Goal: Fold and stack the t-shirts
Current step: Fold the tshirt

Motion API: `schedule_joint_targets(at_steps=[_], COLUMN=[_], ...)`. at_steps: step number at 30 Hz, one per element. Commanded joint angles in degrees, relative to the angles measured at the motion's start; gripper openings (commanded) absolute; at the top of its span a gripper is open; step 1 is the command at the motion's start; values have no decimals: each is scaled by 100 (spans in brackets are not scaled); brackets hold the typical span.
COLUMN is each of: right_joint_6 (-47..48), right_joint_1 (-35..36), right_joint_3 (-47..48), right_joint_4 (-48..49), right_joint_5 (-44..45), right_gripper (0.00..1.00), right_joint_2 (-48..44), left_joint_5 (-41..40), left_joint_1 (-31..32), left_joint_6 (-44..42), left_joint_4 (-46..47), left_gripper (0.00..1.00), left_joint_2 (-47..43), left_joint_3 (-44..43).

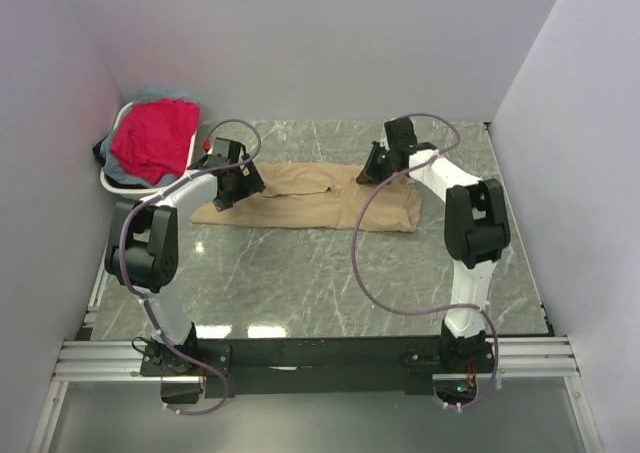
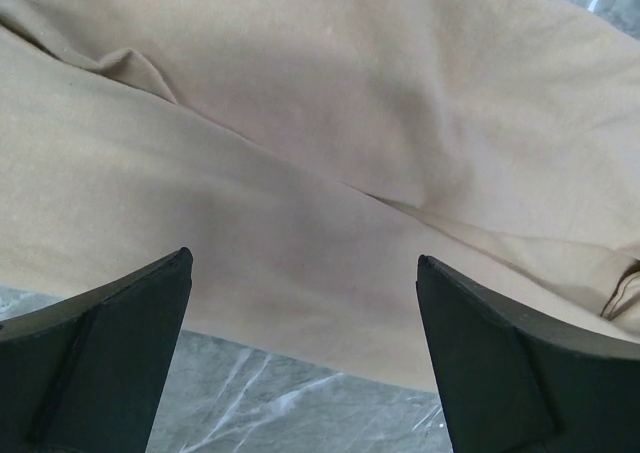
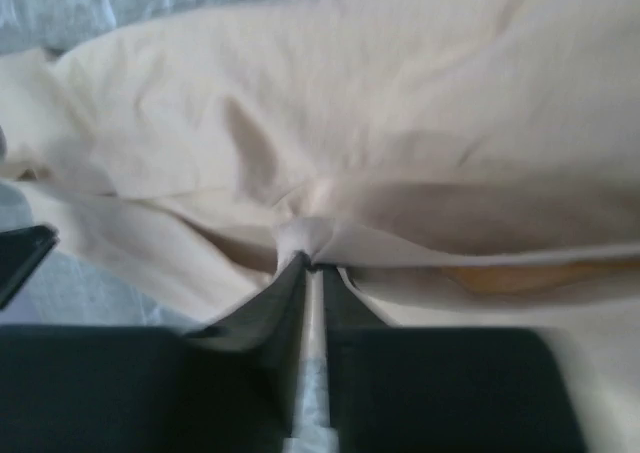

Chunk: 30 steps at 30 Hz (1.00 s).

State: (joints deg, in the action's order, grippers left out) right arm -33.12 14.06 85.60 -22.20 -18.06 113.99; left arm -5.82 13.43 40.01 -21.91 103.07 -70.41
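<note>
One tan t-shirt [image 1: 310,195] lies spread on your desk [image 1: 330,273]; one red-pink t-shirt [image 1: 155,138] sits in the one basket [image 1: 122,120] (bluish cloth [image 1: 108,158] beneath). Your left fingers [image 2: 100,353] stand apart over the tan cloth; right fingers [image 3: 260,323] clamp a pinch of it.

A t-shirt [image 1: 300,198] lies across the table [image 1: 300,278], left of it a basket [image 1: 108,180] holding more t-shirts [image 1: 155,138].

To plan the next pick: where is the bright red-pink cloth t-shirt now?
In the top view, the bright red-pink cloth t-shirt lies at the far left, heaped in the white plastic basket, left of the tan cloth t-shirt.
</note>
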Motion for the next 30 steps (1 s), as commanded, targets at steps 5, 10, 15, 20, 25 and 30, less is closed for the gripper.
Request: schedule_joint_targets(at_steps=[5, 10, 15, 20, 25, 30], right_joint_6=[430, 307, 35, 34, 52, 25], right_joint_1=[-167, -325, -334, -352, -404, -483], right_joint_3=[1293, 547, -217, -632, -835, -861], right_joint_4=[-392, -14, 100, 233, 321, 164], right_joint_5=[435, 532, 392, 348, 374, 548], right_gripper=[51, 59, 59, 59, 59, 59], right_joint_2=[397, -289, -563, -317, -167, -36], left_joint_5=[73, 90, 424, 609, 600, 179], left_joint_1=[10, 10, 2, 2, 2, 2], left_joint_6=[-98, -186, -485, -626, -661, -626], left_joint_4=[99, 99, 257, 56, -76, -68], left_gripper=[100, 99, 99, 99, 99, 100], left_joint_2=[108, 117, 371, 1213, 1506, 1383], left_joint_3=[-271, -473, -1149, -2080, -2091, -1590])
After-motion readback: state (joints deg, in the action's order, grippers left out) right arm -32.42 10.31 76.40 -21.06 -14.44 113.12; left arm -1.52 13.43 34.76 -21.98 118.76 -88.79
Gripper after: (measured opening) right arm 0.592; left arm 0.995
